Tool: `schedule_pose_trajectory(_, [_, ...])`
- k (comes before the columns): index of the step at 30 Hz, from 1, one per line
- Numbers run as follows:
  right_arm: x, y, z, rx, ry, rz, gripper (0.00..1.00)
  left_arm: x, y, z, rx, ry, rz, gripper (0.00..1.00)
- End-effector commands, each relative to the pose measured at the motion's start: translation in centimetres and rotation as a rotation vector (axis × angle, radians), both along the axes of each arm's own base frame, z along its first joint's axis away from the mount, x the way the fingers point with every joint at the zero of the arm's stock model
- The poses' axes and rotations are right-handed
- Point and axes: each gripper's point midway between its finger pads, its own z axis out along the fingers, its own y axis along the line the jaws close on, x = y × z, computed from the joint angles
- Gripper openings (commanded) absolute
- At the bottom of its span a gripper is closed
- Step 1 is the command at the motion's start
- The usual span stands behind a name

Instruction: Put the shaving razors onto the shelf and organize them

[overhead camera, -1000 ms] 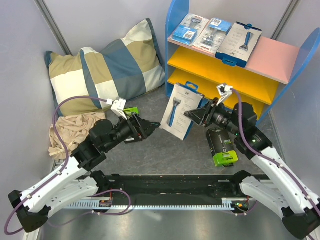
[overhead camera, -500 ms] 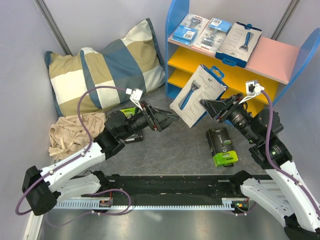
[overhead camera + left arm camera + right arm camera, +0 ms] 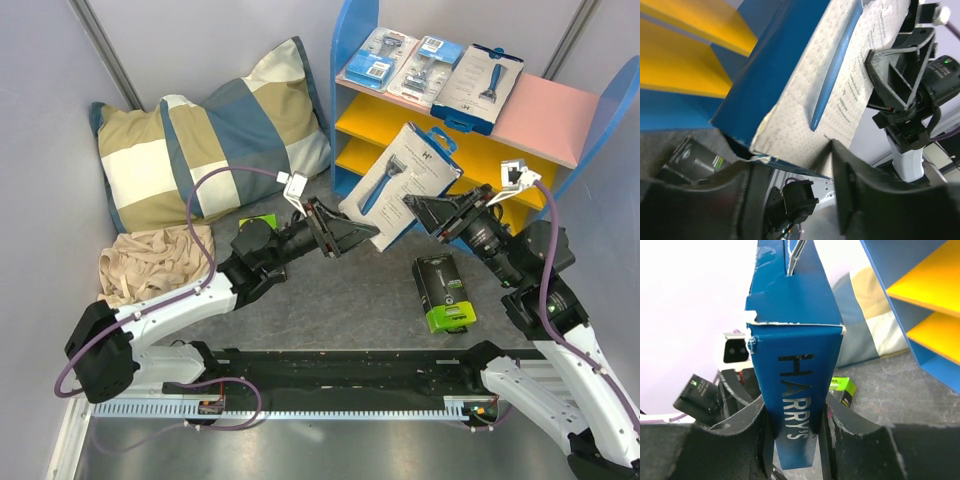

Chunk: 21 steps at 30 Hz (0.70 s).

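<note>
Cardboard dents easily, so I'd go gentle on this one. Left gripper [image 3: 352, 236] is about half open and closing, with the lower corner of the white box [image 3: 400, 185] sitting in the gap. From its wrist view one finger [image 3: 842, 185] looks right against the printed face, but I can't tell if it's really touching. The box hangs tilted in the air, in front of the yellow boards of the shelf [image 3: 548, 118]. Right gripper [image 3: 428, 212] is pinching the box's blue edge. I'd level the box first, then lift it onto the bare pink part up top, beside the three packs [image 3: 432, 65] there.
</note>
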Motion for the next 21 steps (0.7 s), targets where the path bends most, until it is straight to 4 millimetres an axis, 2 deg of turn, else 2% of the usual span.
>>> schedule_pose_trajectory(1, [-1.6, -0.2, 4.7, 0.09, -0.109, 0.034, 0.32, -1.9, 0.4, 5.1, -0.166, -0.115, -0.053, 0.32])
schedule_pose_trajectory(3, [-1.4, -0.2, 4.4, 0.088, -0.103, 0.032, 0.36, -2.1, 0.5, 5.5, -0.182, -0.131, -0.053, 0.13])
schedule_pose_trajectory(4, [-1.3, -0.1, 4.1, 0.083, -0.095, 0.03, 0.41, -2.1, 0.6, 5.7, -0.185, -0.135, -0.053, 0.08])
schedule_pose_trajectory(5, [-1.3, -0.2, 4.1, 0.082, -0.091, 0.025, 0.51, -2.1, 0.6, 6.0, -0.188, -0.14, -0.052, 0.08])
schedule_pose_trajectory(7, [-1.1, -0.4, 3.9, 0.074, -0.082, 0.01, 0.6, -2.0, 0.6, 6.3, -0.19, -0.141, -0.049, 0.07])
schedule_pose_trajectory(8, [-0.7, -0.7, 3.4, 0.061, -0.067, -0.014, 0.69, -1.9, 0.5, 6.5, -0.186, -0.139, -0.045, 0.06])
schedule_pose_trajectory(11, [-0.5, -1.8, 3.2, 0.04, -0.055, -0.076, 0.82, -1.6, 0.1, 7.4, -0.186, -0.14, -0.045, 0.02])
schedule_pose_trajectory(13, [-0.5, -2.4, 3.0, 0.031, -0.05, -0.108, 0.87, -1.4, -0.4, 7.5, -0.176, -0.138, -0.054, 0.02])
schedule_pose_trajectory(14, [-0.5, -2.8, 2.8, 0.022, -0.04, -0.124, 0.91, -1.4, -0.6, 8.4, -0.188, -0.144, -0.062, 0.02])
schedule_pose_trajectory(16, [-0.6, -3.9, 3.0, 0.026, -0.042, -0.177, 0.94, -1.2, -1.3, 8.4, -0.184, -0.141, -0.077, 0.02])
schedule_pose_trajectory(17, [-0.8, -4.2, 3.0, 0.022, -0.041, -0.186, 0.96, -1.1, -1.5, 9.0, -0.197, -0.139, -0.083, 0.02])
schedule_pose_trajectory(19, [-1.1, -5.1, 3.0, 0.022, -0.044, -0.22, 0.98, -0.7, -2.2, 9.1, -0.205, -0.132, -0.09, 0.02])
schedule_pose_trajectory(20, [-1.3, -5.4, 3.0, 0.023, -0.045, -0.229, 0.98, -0.7, -2.3, 10.0, -0.227, -0.13, -0.096, 0.02])
schedule_pose_trajectory(21, [-1.7, -5.9, 3.1, 0.03, -0.051, -0.245, 0.98, -0.4, -3.0, 9.6, -0.222, -0.119, -0.106, 0.02])
